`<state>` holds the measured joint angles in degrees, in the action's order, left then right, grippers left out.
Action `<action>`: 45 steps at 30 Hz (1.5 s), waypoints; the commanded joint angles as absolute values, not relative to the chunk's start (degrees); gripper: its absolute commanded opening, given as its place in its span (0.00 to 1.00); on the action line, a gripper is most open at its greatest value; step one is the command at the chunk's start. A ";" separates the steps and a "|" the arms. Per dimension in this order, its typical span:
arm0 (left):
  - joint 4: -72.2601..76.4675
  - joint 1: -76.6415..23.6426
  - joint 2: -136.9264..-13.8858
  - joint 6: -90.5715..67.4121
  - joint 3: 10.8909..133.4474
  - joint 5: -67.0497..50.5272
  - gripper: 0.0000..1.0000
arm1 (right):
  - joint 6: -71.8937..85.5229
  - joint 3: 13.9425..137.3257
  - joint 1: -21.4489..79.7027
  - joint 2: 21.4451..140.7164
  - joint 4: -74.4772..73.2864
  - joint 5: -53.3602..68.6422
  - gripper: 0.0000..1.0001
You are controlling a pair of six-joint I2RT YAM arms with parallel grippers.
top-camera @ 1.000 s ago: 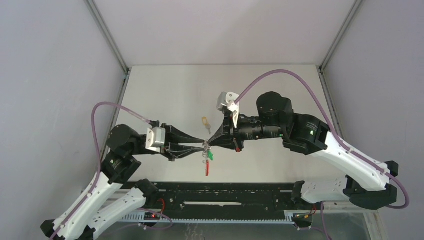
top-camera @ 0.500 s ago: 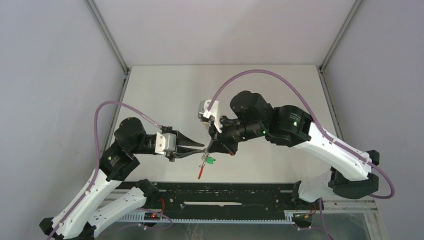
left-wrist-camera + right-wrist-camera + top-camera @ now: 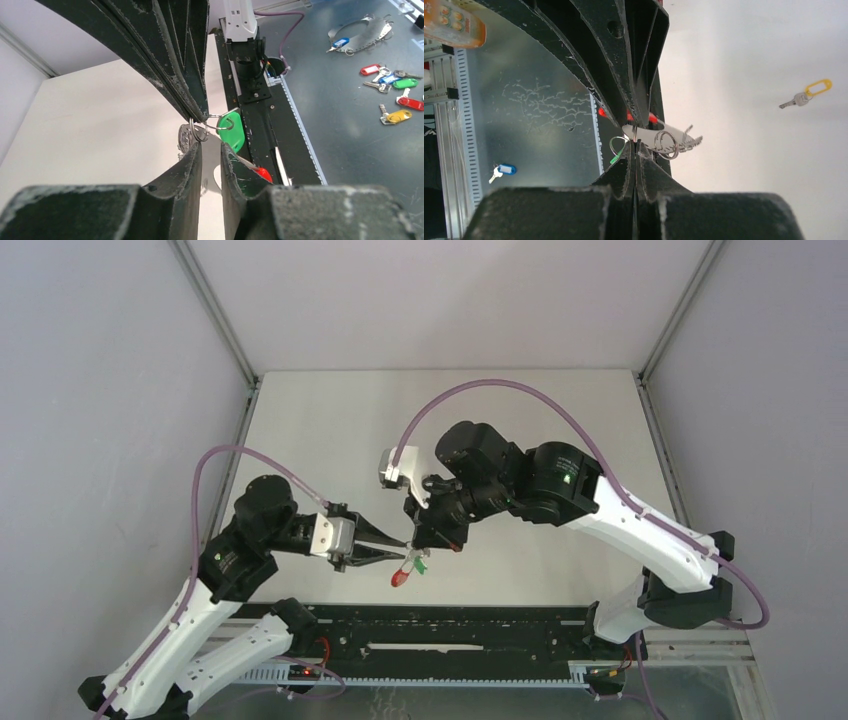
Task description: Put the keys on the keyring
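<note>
Both grippers meet above the table's near edge. My left gripper [image 3: 404, 546] [image 3: 210, 145] is slightly open around the keyring, whose red curved section [image 3: 399, 579] [image 3: 262, 173] sticks out beside its fingers. A narrow gap shows between its tips, with silver metal in it. My right gripper [image 3: 418, 543] [image 3: 635, 145] is shut on a thin wire ring at the green key [image 3: 420, 565], whose green head [image 3: 231, 131] hangs beside small silver rings [image 3: 667, 145]. The yellow-orange key [image 3: 811, 92] lies alone on the table. The right arm hides it in the top view.
A black rail [image 3: 450, 625] runs along the table's near edge, just below the grippers. Beyond it, a lower grey surface holds several spare tagged keys [image 3: 395, 85] and a blue-tagged key [image 3: 504, 170]. Grey walls [image 3: 110, 390] close in the sides and back.
Both grippers have moved lower, still joined at the keyring. The right arm swung left over the yellow-orange key. The red section still hangs down, tilted slightly left.
</note>
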<state>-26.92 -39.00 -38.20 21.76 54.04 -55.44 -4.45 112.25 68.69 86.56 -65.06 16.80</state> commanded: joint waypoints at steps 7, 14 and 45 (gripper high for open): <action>-27.75 -39.16 -37.92 24.84 57.65 -56.57 0.21 | -6.06 118.23 70.52 89.42 -68.01 16.96 0.00; -26.21 -39.18 -37.70 24.18 57.42 -56.69 0.08 | -6.42 120.10 71.19 91.42 -68.65 17.58 0.00; 3.26 -39.14 -34.66 -1.79 49.36 -50.23 0.00 | 20.88 74.54 58.61 58.93 -16.39 28.48 0.50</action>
